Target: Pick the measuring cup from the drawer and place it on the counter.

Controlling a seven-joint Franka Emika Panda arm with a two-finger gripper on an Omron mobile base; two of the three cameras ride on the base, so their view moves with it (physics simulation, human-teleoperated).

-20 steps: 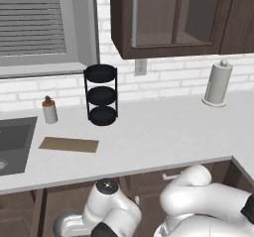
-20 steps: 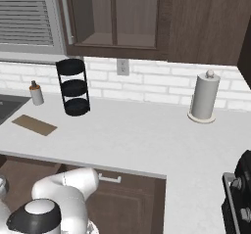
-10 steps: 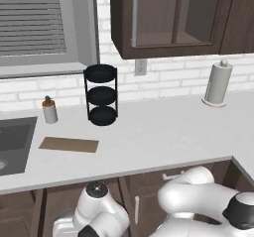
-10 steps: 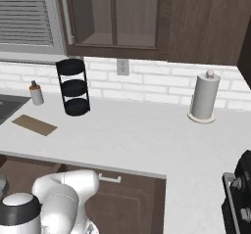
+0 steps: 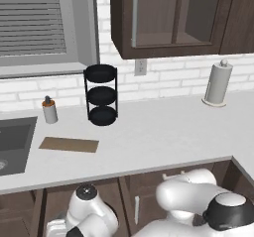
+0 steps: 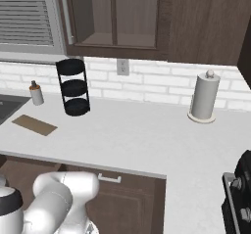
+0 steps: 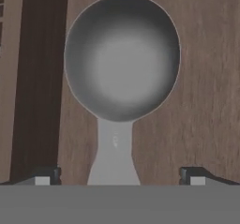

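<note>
The measuring cup (image 7: pixel 122 59), a grey metal round bowl seen from above, lies on the brown wooden floor of the drawer (image 7: pixel 206 87). Its flat handle (image 7: pixel 114 157) runs down toward the bottom of the hand view. My gripper (image 7: pixel 119 177) is open just above it, with one dark fingertip (image 7: pixel 47 175) on each side of the handle's wide end and neither touching it. A dark drawer wall (image 7: pixel 37 78) runs along the left. The pale counter (image 5: pixel 149 137) (image 6: pixel 147 140) stretches above my arm (image 5: pixel 198 201), which bends down below its front edge.
On the counter stand a black three-tier rack (image 5: pixel 101 94), a paper towel holder (image 5: pixel 217 83), a thin brown board (image 5: pixel 68 144) and a small grey bottle (image 5: pixel 48 110). A sink (image 5: pixel 12 142) lies at left, a stove (image 6: pixel 240 198) at right, and glass-door cabinets (image 5: pixel 173 18) hang above.
My arm has sunk lower and shifted leftward beneath the counter's front edge. Nothing on the counter has moved.
</note>
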